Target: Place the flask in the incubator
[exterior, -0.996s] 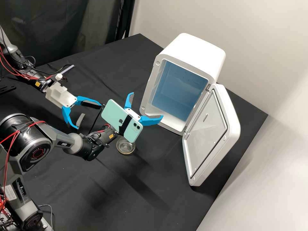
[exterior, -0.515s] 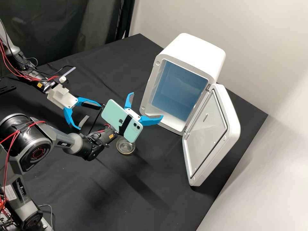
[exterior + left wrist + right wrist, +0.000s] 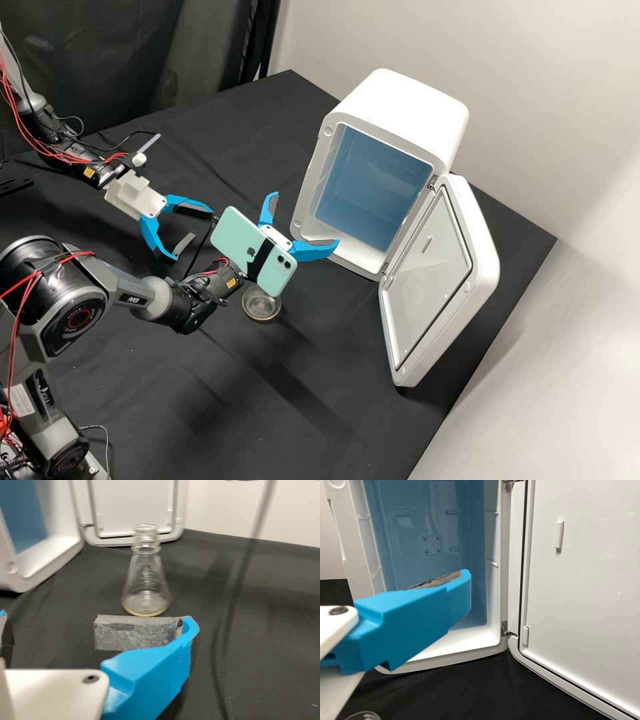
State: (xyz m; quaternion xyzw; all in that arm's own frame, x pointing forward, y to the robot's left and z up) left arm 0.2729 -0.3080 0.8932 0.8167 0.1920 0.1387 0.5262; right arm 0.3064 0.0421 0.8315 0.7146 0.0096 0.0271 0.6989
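A clear glass conical flask (image 3: 261, 307) stands upright on the black bench; in the high view the mint phone (image 3: 253, 250) on the right arm's wrist hides its neck. In the left wrist view the flask (image 3: 146, 575) stands a short way ahead of my left gripper (image 3: 92, 611), untouched. My left gripper (image 3: 193, 232) is open and low, left of the flask. My right gripper (image 3: 303, 220) is open and empty above the flask, pointing into the white incubator (image 3: 400, 113). One of its fingers (image 3: 420, 615) is in front of the blue interior (image 3: 430, 540).
The incubator door (image 3: 440, 280) hangs wide open to the right, its inner panel (image 3: 585, 580) facing the opening. Red and black cables (image 3: 60, 150) trail across the far left of the bench. The bench's right edge runs just beyond the door.
My left gripper has shifted slightly right toward the flask, still open. The right arm, flask and incubator have not moved.
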